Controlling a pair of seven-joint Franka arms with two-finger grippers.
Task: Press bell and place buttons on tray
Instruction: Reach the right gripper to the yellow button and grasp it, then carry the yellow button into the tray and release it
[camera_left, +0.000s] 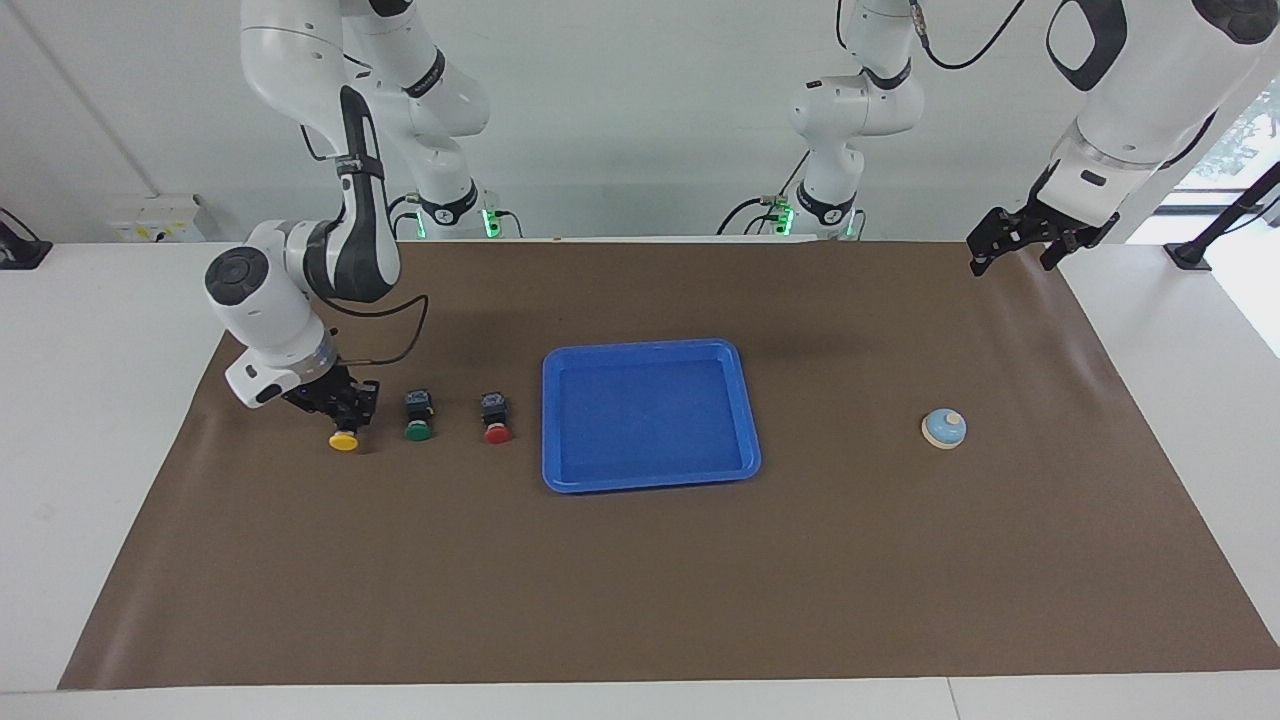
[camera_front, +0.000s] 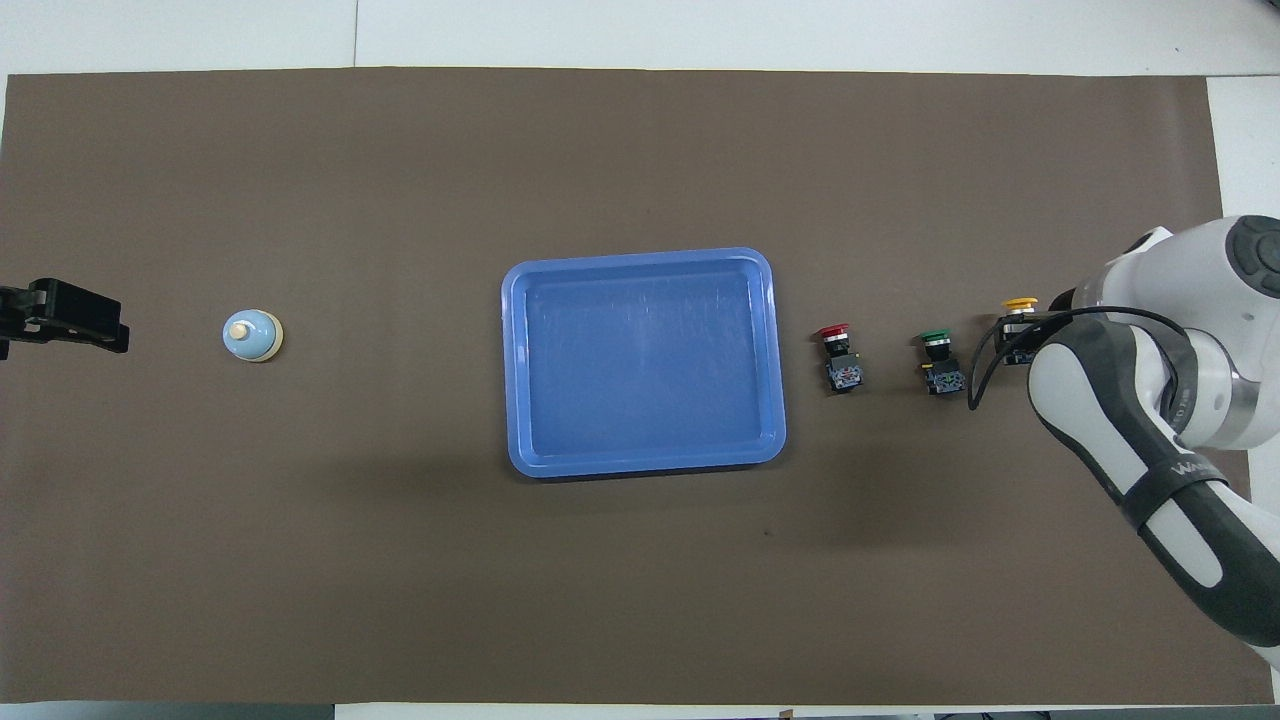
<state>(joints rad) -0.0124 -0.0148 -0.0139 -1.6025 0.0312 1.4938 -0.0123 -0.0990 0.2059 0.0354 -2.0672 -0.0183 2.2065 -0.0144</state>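
Taken across the facing view from its left edge, the right tool (camera_left: 345, 408) is met first, low over the brown mat (camera_left: 640, 560) at the right arm's end of the desk (camera_left: 90, 420); its fingers are closed on the black body of the yellow button (camera_left: 344, 440), whose cap points away from the robots; whether the button is already clear of the mat cannot be told. Beside it, toward the tray, the green button (camera_left: 418, 430) and then the red button (camera_left: 496, 432) lie on the mat, each apart from its neighbour and untouched. The blue tray (camera_left: 650, 480) is found next, at the middle of the mat, with nothing in it. Well apart from the tray, toward the left arm's end, the bell (camera_left: 943, 428) stands alone on the mat. Last, the left tool (camera_left: 1015, 245) is held in the air over the mat's short end beyond the bell; its fingers are spread wide and nothing is gripped; that arm is judged to be waiting.

The step in hand is judged to be the pick-up of the first button; no button has yet been placed, and whether the bell has been pressed cannot be told. The next move calls for the yellow button to be lifted and carried above the green and red ones without brushing them; it should then be lowered inside the tray's rim and released there.
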